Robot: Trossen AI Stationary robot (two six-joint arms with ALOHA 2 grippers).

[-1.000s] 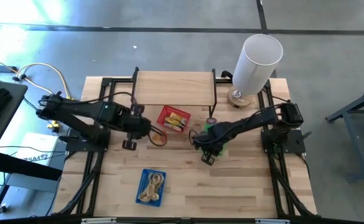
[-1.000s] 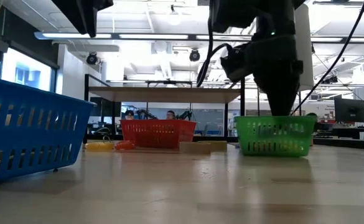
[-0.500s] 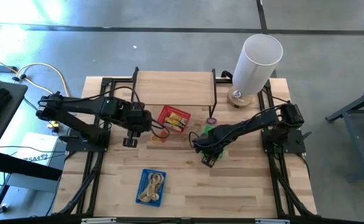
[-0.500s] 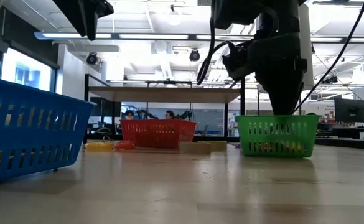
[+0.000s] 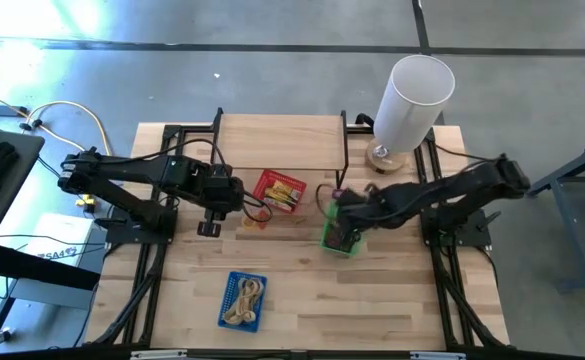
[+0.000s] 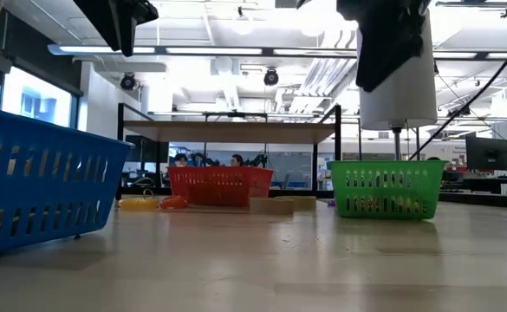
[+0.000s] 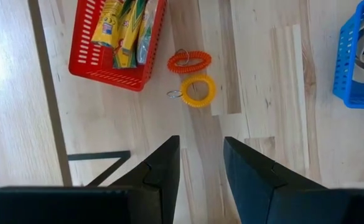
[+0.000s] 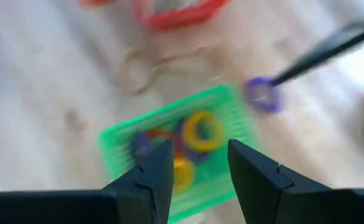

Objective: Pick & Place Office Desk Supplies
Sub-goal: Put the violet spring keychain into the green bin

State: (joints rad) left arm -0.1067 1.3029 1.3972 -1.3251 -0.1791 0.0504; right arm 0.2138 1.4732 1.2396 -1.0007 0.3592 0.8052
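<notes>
From above, the pale wooden slatted table (image 5: 302, 290) is carrying three small plastic baskets. The red slotted basket (image 5: 278, 191) is sitting near the centre, holding yellow rectangular packets. At its three o'clock the green slotted basket (image 5: 340, 232) is lying partly under the right gripper (image 5: 344, 222), which is hanging over it. The blue slotted basket (image 5: 243, 301) is resting toward six o'clock, holding pale tan bands (image 5: 244, 296). The left gripper (image 5: 212, 215) is hovering at the red basket's nine o'clock, and coiled loops (image 5: 255, 222) are lying on the wood between them. A tall white cylinder (image 5: 410, 100) is standing toward one o'clock.

At table height, the blue basket (image 6: 41, 186) is filling the nine o'clock side, the red basket (image 6: 219, 185) is standing mid-scene, and the green one (image 6: 383, 189) is at three o'clock with the right arm lifted clear above it.

Through the left wrist camera, the left gripper's dark fingers (image 7: 163, 171) are standing apart with nothing between them, above bare wood. Beyond them, an orange coiled loop (image 7: 189, 61) and a yellow coiled loop (image 7: 198, 91) are lying touching, just beside the red basket (image 7: 116, 37).

Through the right wrist camera, the right gripper's fingers (image 8: 154, 171) are parted and empty over the green basket (image 8: 179, 149), where a yellow loop (image 8: 201, 130) and other coloured loops are lying inside. A purple loop (image 8: 262, 94) is resting on the table just outside it.
</notes>
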